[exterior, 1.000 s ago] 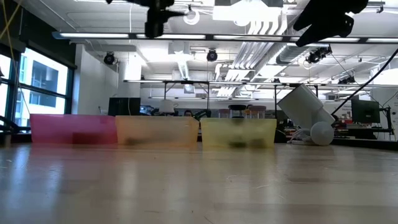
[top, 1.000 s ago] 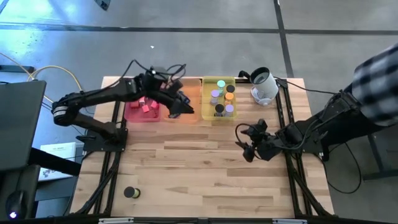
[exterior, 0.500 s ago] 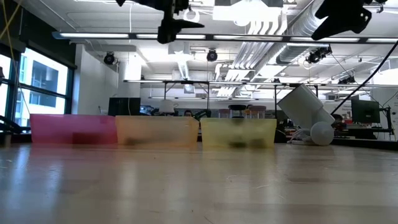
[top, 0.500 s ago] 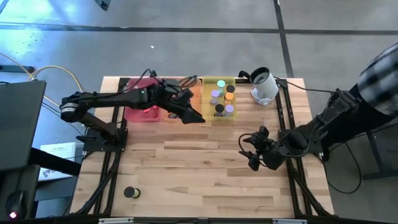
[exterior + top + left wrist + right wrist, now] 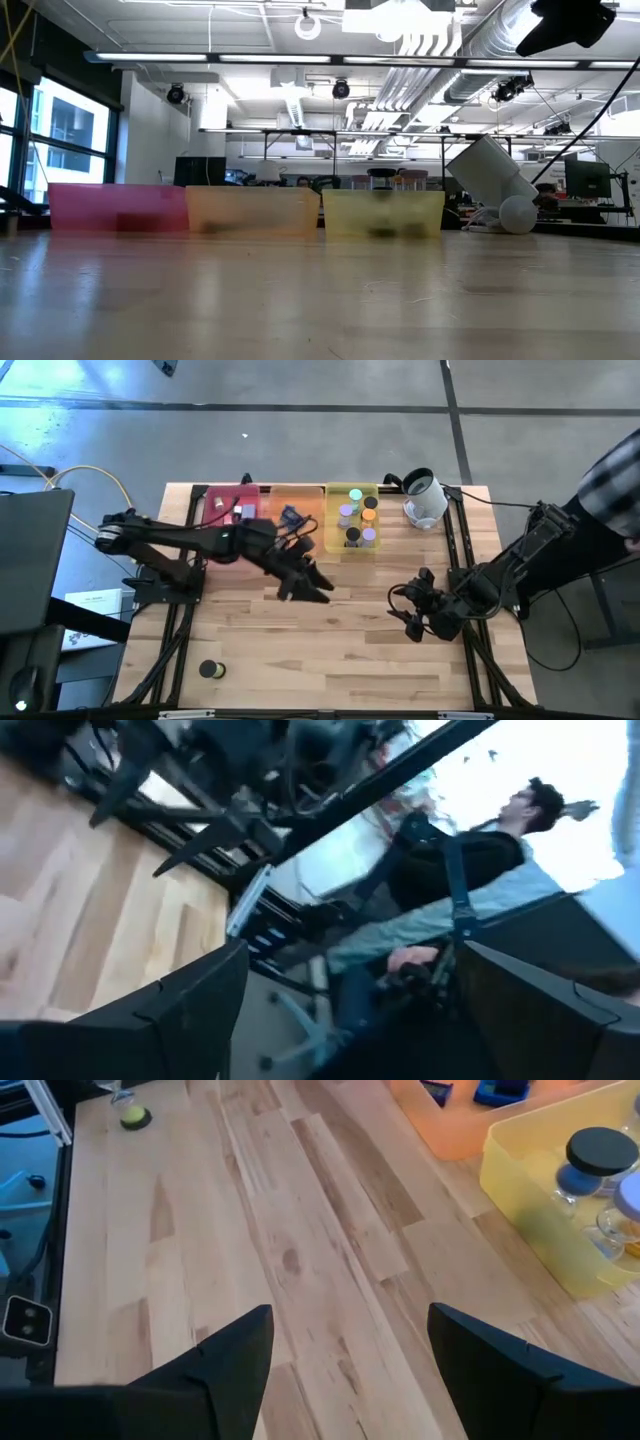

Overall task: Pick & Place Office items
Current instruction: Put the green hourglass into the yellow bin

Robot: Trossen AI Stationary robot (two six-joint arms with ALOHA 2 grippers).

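Observation:
Three trays stand along the far edge: pink [image 5: 228, 512] with red cubes, orange [image 5: 296, 512] with a dark blue piece [image 5: 290, 516], and yellow [image 5: 352, 520] with several upright cylinders [image 5: 600, 1152]. One green-and-black cylinder [image 5: 209, 670] stands alone near the table's near left corner, also seen in the right wrist view [image 5: 133, 1118]. My left gripper [image 5: 308, 592] hangs open over bare wood just nearer than the orange tray, nothing between its fingers [image 5: 190, 1010]. My right gripper [image 5: 404, 618] is open above the table's right part, empty [image 5: 350, 1370].
A white rounded device with a black top [image 5: 424, 500] lies at the far right, beside the yellow tray. A person in a checked sleeve [image 5: 615, 465] stands past the table's right edge. Bare wood lies between the trays and the near edge.
My left gripper has swung away from above the pink and orange trays toward the near edge and the table's middle, and its fingers have spread wider. The dark blue piece in the orange tray now shows. My right gripper has drifted slightly toward the near edge.

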